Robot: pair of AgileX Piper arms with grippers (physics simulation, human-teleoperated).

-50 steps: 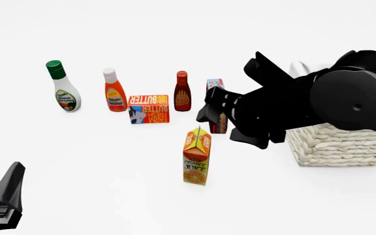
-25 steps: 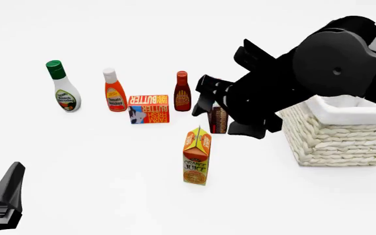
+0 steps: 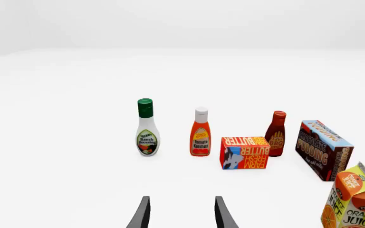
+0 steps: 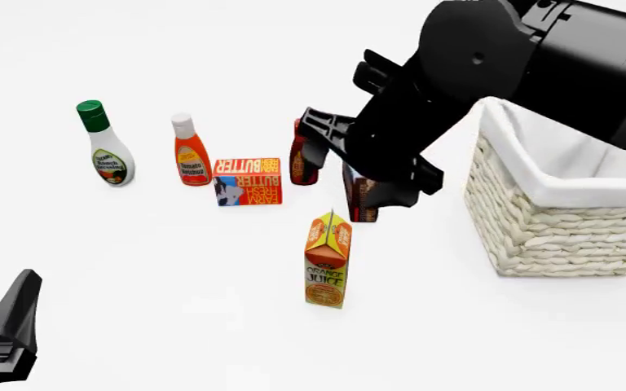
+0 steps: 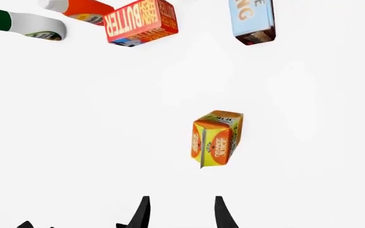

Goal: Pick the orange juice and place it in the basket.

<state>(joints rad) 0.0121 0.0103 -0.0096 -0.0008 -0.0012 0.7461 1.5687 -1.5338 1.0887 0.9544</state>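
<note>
On the white bench, the orange juice carton (image 4: 328,261) is standing upright (untouched) near the middle, the wicker basket (image 4: 557,220) sitting toward the right edge. The right gripper (image 5: 181,213) is hanging above it, jaws spread; the left gripper (image 3: 181,214), jaws also spread, is waiting near the front-left corner.

My views are bright and evenly lit, crisp throughout, no blur or glare. The white bench (image 4: 128,261) shows almost no shadows; edges look undistorted.

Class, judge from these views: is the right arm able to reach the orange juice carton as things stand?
Probably yes. The right gripper is open above the upright orange juice carton, which stands apart from the other groceries, nothing between them.
</note>
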